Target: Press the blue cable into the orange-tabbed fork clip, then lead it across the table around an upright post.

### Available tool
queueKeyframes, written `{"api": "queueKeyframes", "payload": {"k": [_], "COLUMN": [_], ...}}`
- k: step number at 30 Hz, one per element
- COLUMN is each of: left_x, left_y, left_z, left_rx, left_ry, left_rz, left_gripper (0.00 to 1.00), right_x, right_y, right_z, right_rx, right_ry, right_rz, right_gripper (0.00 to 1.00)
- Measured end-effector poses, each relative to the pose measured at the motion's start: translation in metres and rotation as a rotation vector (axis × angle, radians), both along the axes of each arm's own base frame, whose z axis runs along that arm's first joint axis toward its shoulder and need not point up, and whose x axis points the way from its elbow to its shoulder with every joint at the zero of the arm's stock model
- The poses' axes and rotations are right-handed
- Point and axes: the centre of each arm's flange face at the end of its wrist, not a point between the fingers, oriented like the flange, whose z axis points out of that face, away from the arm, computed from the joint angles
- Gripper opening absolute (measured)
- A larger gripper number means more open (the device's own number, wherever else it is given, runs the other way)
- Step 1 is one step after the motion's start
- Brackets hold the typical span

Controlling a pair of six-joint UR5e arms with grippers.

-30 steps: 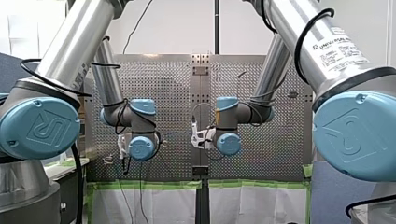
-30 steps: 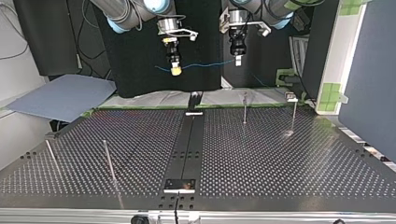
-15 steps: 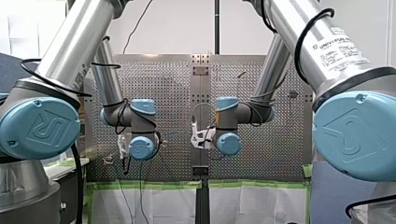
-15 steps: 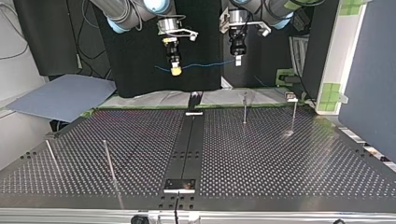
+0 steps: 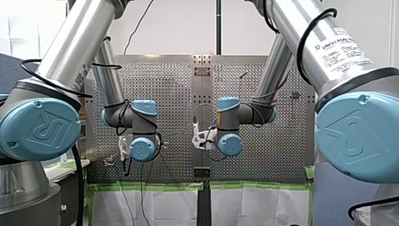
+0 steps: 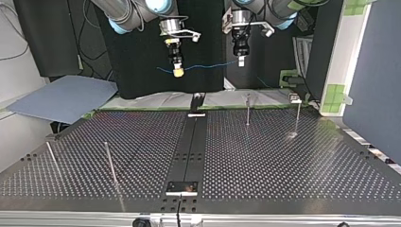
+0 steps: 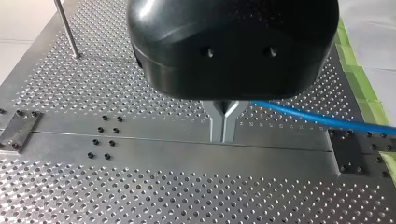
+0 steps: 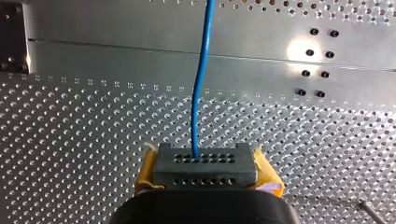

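You can see the blue cable (image 6: 208, 65) strung in the air between both grippers, clear above the perforated table (image 6: 283, 161); the left gripper (image 6: 240, 61) pinches it in metal fingers (image 7: 217, 122), the right gripper (image 6: 178, 72) clamps it between yellow pads (image 8: 266, 170)

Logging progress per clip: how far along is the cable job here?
Done: my left gripper and right gripper both pinch the thin blue cable. In hand: it hangs stretched between them above the perforated metal table. Left: clipping it and rounding an upright metal post; no post touches it yet.
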Motion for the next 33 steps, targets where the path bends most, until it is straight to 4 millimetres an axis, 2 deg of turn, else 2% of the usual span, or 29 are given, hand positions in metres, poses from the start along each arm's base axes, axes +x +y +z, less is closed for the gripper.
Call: {"api": "queueKeyframes", "payload": {"k": [19,21,25,33], "left_x": [0.0,-0.003,-0.011,-0.02], "left_y": [-0.001,-0.002,-0.004,-0.001], "left_z": [-0.001,-0.004,-0.009,-0.015], "left_rx": [-0.001,-0.001,-0.009,-0.01], "left_ry": [0.003,0.014,0.042,0.098], "left_rz": [0.0,0.0,0.001,0.004], "left_gripper": [0.0,0.0,0.0,0.0], "right_x": [-0.001,-0.005,-0.021,-0.038], "right_y": [0.0,0.001,0.011,0.025], "right_z": [-0.001,-0.007,-0.035,-0.077], "right_rx": [0.003,0.02,0.099,0.209], "right_ry": [0.001,0.009,0.048,0.14], "right_rz": [-0.002,-0.011,-0.046,-0.067], "right_gripper": [0.02,0.02,0.02,0.02]}}
